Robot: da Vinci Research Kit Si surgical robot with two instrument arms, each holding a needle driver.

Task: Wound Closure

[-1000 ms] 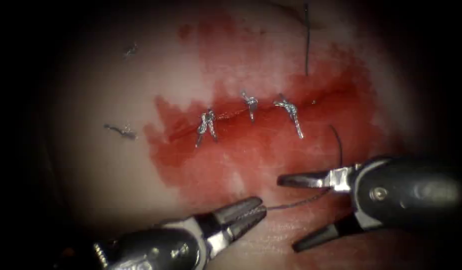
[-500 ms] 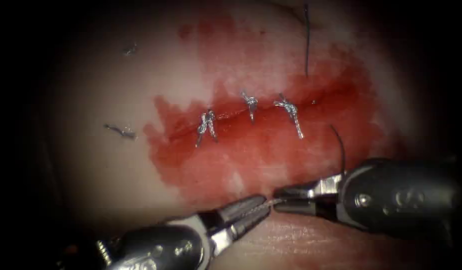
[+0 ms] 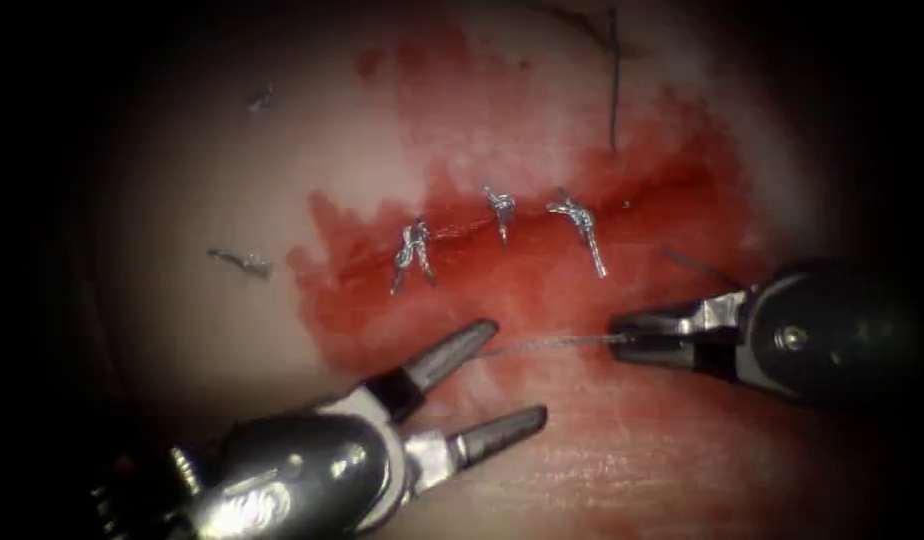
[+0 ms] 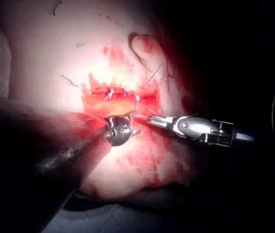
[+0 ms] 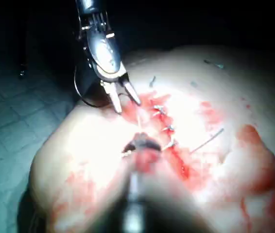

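The right tool (image 3: 622, 345) has its jaws closed on the thread (image 3: 547, 343), which runs taut toward the left tool (image 3: 507, 375), whose jaws gape wide and hold nothing. Three knotted stitches (image 3: 502, 210) cross the cut (image 3: 462, 232) in the tissue (image 3: 182, 200); the needle's whereabouts are unclear, possibly off-frame.

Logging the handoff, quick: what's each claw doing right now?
Left claw: open, holding nothing.
Right claw: shut on the thread.

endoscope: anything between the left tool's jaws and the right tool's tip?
In the endoscope view, a strand of thread spans from the open left tool to the right tool, shut on it, over red-stained tissue.
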